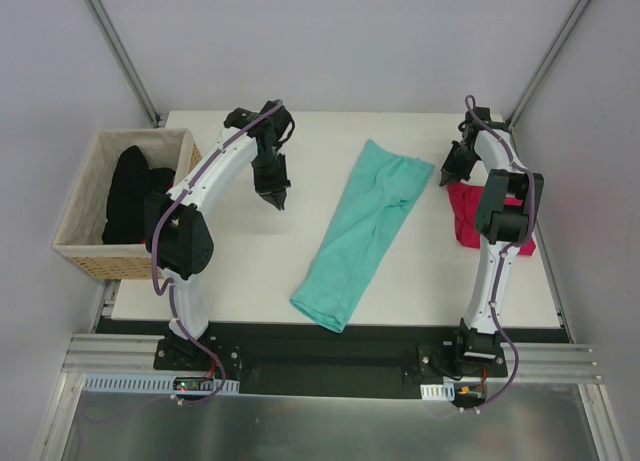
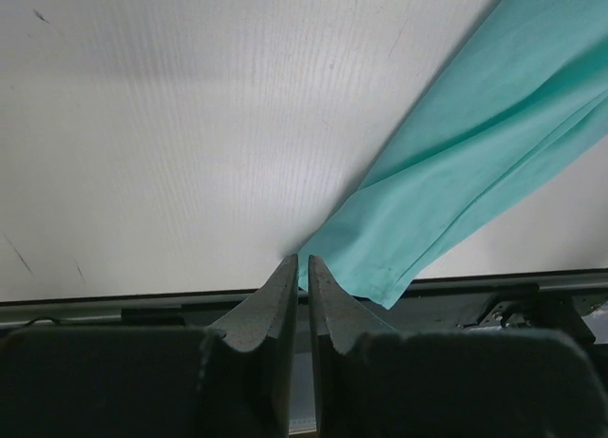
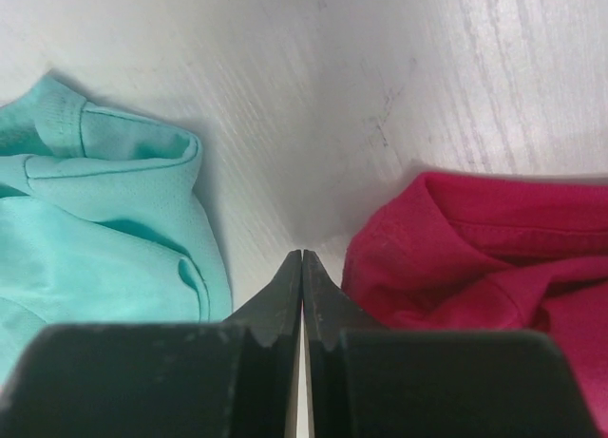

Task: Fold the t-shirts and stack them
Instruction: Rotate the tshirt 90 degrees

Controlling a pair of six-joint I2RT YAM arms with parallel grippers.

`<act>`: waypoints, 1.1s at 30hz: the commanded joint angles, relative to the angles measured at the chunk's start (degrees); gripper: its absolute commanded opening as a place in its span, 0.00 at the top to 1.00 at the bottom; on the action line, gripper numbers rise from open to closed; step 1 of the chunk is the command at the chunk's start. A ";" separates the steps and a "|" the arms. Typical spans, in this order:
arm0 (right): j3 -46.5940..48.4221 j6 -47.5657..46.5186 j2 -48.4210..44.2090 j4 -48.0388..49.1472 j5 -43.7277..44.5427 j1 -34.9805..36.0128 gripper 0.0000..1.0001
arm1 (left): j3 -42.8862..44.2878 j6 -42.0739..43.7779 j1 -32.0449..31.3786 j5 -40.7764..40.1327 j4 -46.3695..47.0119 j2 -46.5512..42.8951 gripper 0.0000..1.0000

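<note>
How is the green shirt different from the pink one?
The teal-green t-shirt is folded into a long strip slanting across the middle of the table; the magenta-pink t-shirt is a roughly folded bundle at the right edge. The teal-green t-shirt shows fully, while the magenta-pink t-shirt is partly hidden behind the right arm. Both lie loose on the table.

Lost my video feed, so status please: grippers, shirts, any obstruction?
Left gripper and right gripper shut, empty. Teal shirt folded lengthwise mid-table; pink shirt roughly folded beside right gripper. Nothing in the way.
</note>
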 commanded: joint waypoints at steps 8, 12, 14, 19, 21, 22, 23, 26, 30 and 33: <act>4.55 0.77 3.01 -1.42 -3.79 2.07 0.99 | -0.45 -1.43 0.32 -1.77 -3.19 -2.52 0.92; 5.52 0.50 4.06 -1.77 -6.26 2.77 0.99 | -0.53 -1.43 0.32 -2.21 -3.63 -2.52 0.92; 5.61 0.33 4.59 -1.69 -7.31 3.39 0.99 | -0.62 -1.34 0.41 -2.39 -3.90 -2.52 0.92; 6.22 0.33 5.47 -0.55 -10.20 4.62 0.99 | -1.50 -0.99 0.76 -2.82 -4.16 -2.96 0.92; 7.18 0.33 6.52 -0.28 -11.79 4.62 0.99 | -2.11 -0.81 0.85 -3.18 -4.16 -3.40 0.92; 8.50 0.41 7.04 -0.37 -12.93 4.62 0.99 | -2.29 -0.72 0.85 -3.26 -4.25 -3.49 0.92; 9.47 0.33 7.49 -0.19 -13.90 4.62 0.99 | -2.55 -0.64 1.02 -3.35 -4.25 -3.75 0.92; 11.66 0.68 9.16 1.12 -18.64 5.85 0.99 | -3.43 -0.46 1.29 -3.62 -4.25 -4.45 0.92; 12.64 0.50 10.48 3.85 -23.83 7.34 0.99 | -5.01 0.24 1.55 -4.14 -4.42 -5.59 0.92; 13.16 0.24 11.18 5.25 -26.03 8.48 0.99 | -5.98 0.68 1.99 -4.41 -4.51 -6.47 0.92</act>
